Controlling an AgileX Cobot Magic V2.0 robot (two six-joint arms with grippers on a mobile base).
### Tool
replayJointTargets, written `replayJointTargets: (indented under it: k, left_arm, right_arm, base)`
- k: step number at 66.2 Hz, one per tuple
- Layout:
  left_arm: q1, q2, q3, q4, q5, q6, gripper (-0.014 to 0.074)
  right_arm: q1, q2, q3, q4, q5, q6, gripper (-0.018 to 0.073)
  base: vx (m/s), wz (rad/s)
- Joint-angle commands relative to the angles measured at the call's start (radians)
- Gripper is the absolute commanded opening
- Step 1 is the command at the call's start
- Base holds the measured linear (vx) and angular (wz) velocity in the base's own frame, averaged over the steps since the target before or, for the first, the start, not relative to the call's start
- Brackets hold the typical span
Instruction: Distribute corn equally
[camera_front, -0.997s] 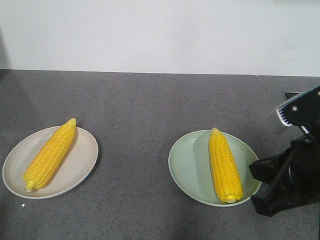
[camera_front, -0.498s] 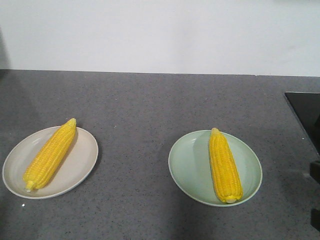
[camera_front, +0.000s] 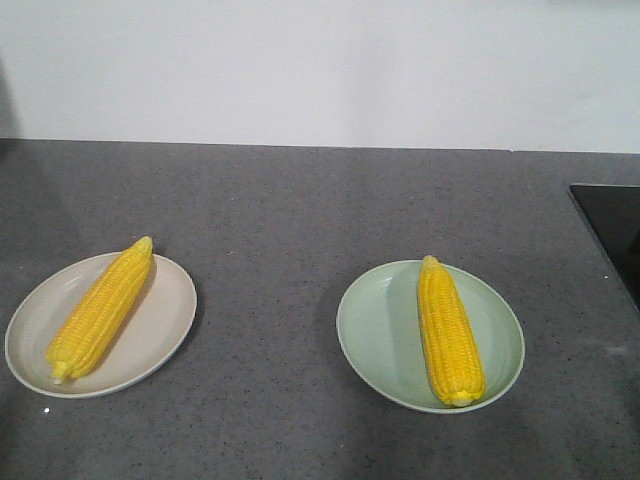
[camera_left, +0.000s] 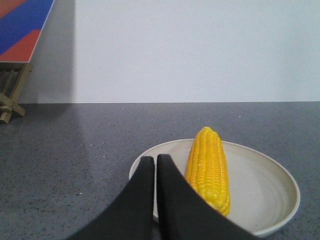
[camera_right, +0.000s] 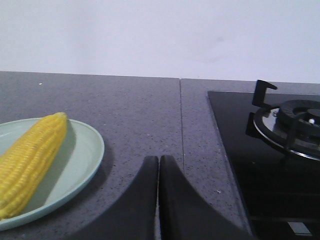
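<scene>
Two plates are sitting well apart on a speckled dark grey stone-look countertop (camera_front: 300, 200), and we are counting one cob on each. Beyond the counter's right edge, a glossy black hob (camera_right: 280, 165) is carrying a round metal burner (camera_right: 292, 125) under black pan supports. We are seeing a shallow cream plate (camera_front: 160, 330) on the left, matte and oval from the front, and a pale green plate (camera_front: 375, 330) on the right, smooth and rimmed. Left corn (camera_front: 100, 310) is lying diagonally across the cream plate, its tapered tip pointing away; right corn (camera_front: 448, 330) is lying nearly straight along the green plate's right half, with bright bumpy kernel rows. We are watching the left gripper (camera_left: 156, 165) hovering low beside the cream plate, its black fingers pressed together on nothing. The right gripper (camera_right: 158, 165) is hanging above bare counter between green plate and hob, fingers likewise closed.
</scene>
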Motion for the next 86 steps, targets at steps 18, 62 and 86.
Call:
replayJointTargets:
  k: [18, 62, 86]
  left_arm:
    - [-0.004, -0.017, 0.015, -0.009, -0.075, -0.003, -0.0006]
    - [-0.004, -0.017, 0.015, -0.01, -0.075, -0.003, -0.0006]
    - [-0.004, -0.017, 0.015, -0.01, -0.075, -0.003, -0.0006]
  right_arm:
    - [-0.04, -0.05, 0.095, 0.047, -0.16, 0.026, -0.0011]
    - [-0.04, -0.049, 0.096, -0.163, -0.227, 0.203, -0.0011]
    - [-0.04, -0.049, 0.096, -0.186, -0.284, 0.234, -0.0011]
  base:
    - [0.0, 0.0]
    - [0.0, 0.0]
    - [0.0, 0.0]
